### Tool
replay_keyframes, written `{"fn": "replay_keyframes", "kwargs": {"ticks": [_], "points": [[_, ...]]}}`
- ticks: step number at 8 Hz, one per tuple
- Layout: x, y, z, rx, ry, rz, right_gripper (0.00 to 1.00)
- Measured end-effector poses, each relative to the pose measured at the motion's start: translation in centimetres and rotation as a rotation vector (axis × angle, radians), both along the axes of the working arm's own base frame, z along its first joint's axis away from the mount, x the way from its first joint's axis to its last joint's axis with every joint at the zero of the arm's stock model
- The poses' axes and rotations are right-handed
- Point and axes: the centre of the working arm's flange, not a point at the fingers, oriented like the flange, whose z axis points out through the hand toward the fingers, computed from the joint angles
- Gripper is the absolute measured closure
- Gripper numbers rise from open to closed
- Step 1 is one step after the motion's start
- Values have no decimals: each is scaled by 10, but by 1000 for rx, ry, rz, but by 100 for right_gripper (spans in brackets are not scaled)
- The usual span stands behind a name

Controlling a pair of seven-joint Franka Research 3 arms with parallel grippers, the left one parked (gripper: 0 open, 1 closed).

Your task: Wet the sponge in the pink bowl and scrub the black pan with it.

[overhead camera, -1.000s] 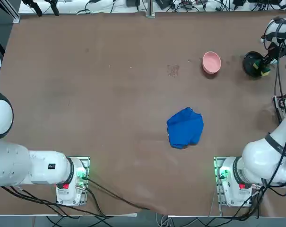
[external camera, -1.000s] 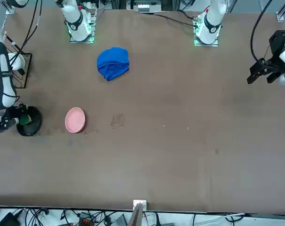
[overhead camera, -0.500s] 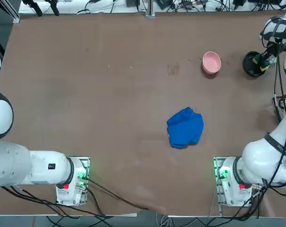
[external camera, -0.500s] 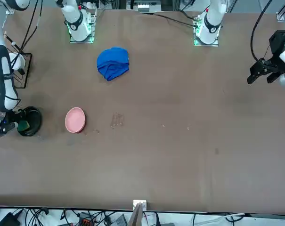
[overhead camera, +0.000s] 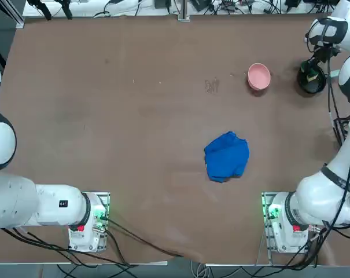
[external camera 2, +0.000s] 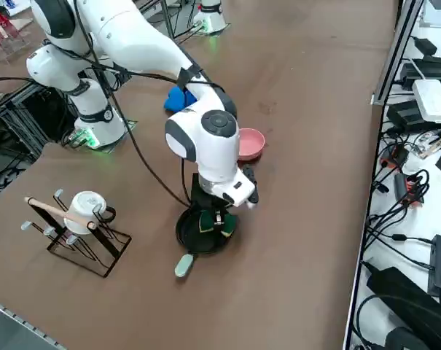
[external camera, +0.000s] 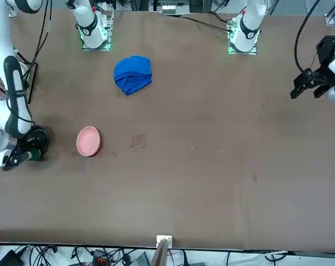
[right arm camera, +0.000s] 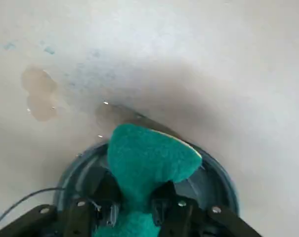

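The black pan [external camera 2: 193,235] sits at the table's far right, its grey handle [external camera 2: 184,265] pointing toward the robot's right edge. My right gripper [external camera 2: 213,219] hangs straight over it, shut on the sponge [external camera 2: 208,223], whose green face [right arm camera: 148,157] bulges out between the fingers [right arm camera: 165,196] and rests inside the pan [right arm camera: 219,174]. From overhead, the sponge [overhead camera: 309,73] lies in the pan [overhead camera: 313,82]. The pink bowl [overhead camera: 259,76] stands just left of the pan, apart from it. The arm partly hides the pan [external camera: 40,135] in the front view, beside the bowl [external camera: 88,141].
A crumpled blue cloth [overhead camera: 227,156] lies mid-table, nearer the arm bases. A wire rack with a white mug [external camera 2: 78,222] stands on the robot's right side of the pan. Wet marks [overhead camera: 212,86] show left of the bowl.
My right wrist has swung toward the table's far edge and to the left, dragging the held sponge across the pan from its near right side to its far left side.
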Motion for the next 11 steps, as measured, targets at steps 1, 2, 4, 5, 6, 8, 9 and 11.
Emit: {"fn": "replay_keyframes", "kwargs": {"ticks": [1,2,4,5,6,8,9,11], "points": [[-2,4,-3,11,24,0,65],[-6,5,-6,22,50,-3,65],[-18,6,-6,44,105,-15,65],[-25,3,-4,52,126,-26,65],[-33,-5,-2,60,137,-34,65],[-45,-29,-2,71,137,-31,65],[-47,-41,-1,62,120,-20,65],[-47,-59,3,15,85,8,65]]}}
